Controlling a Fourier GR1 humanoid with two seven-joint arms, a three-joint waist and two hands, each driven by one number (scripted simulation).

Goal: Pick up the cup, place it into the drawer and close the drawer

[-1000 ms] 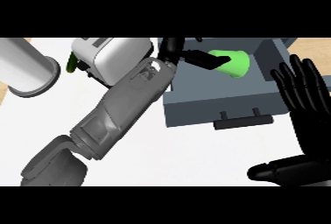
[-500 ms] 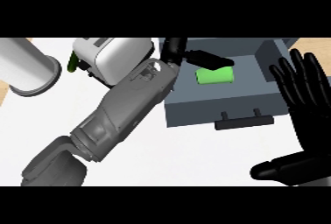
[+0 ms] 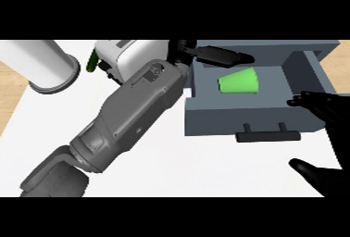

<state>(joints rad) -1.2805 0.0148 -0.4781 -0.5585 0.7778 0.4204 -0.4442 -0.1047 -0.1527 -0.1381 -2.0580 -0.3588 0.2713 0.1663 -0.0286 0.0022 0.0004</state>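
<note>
The green cup (image 3: pixel 239 82) lies on its side inside the open grey drawer (image 3: pixel 253 118), free of any hand. My left hand (image 3: pixel 220 55) hovers over the drawer's back edge, just behind the cup, open with fingers straight. Its grey forearm crosses the view from the lower left. At the right edge my right hand (image 3: pixel 329 113) is open, fingertips close to the drawer's right front corner and thumb lower down. The drawer's black handle (image 3: pixel 268 135) faces me.
A white toaster (image 3: pixel 130 54) stands left of the drawer, partly behind my left forearm. A white cylinder (image 3: pixel 44 65) lies at the far left, and something small and green (image 3: pixel 91 62) shows beside the toaster. Bare wood counter (image 3: pixel 10 92) lies beyond the white surface.
My left hand let go of the cup, which now lies in the drawer, and drew back above the rear edge. My right hand dropped lower and toward the drawer's right front corner.
</note>
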